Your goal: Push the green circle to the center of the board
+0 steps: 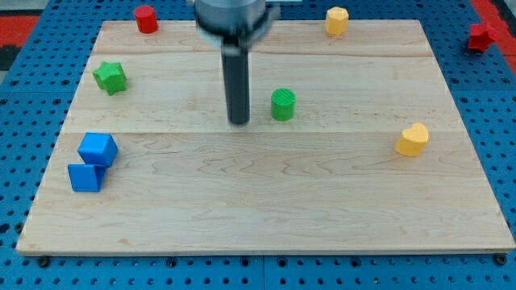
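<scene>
Jaws are absent, so nothing is grasped: my tip [239, 122] stands just left of the green circle [283, 105], which looks already near the board [266, 209] centre, slightly far of it.

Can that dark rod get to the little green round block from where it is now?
Probably yes. My tip sits just to the view's left of the green circle, with only bare board between them and no other block in the way.
</scene>
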